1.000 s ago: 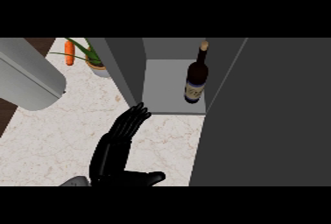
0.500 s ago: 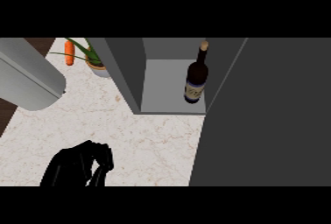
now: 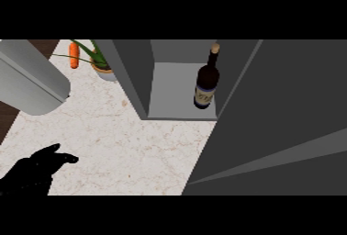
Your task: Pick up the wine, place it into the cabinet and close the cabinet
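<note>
**Item: wine bottle, standing in the open cabinet**

Location: the wine bottle [image 3: 206,85] stands upright on the cabinet [image 3: 177,94] floor, toward the right of the compartment, close beside the right wall. The cabinet door [image 3: 284,119] stands open, filling the right side of the view.

Description: dark glass body, pale label on the lower half, slim neck with a light cap.

Handling (judged): likely heavy for its size, rigid, smooth and slippery, breakable if knocked over. Tall and narrow, so prone to tipping from a sideways bump. Best hold, should it need shifting: around the wide body at label height, not the neck.

Hands: left hand [image 3: 34,170] shows at the lower left over the counter [image 3: 129,147], well apart from the bottle, holding nothing; whether its fingers are curled or straight I cannot tell. Right hand does not show.

Status (judged): bottle placed; closing the door remains.

Also present: a carrot [image 3: 74,55] beside a potted plant [image 3: 102,64], far left.
</note>
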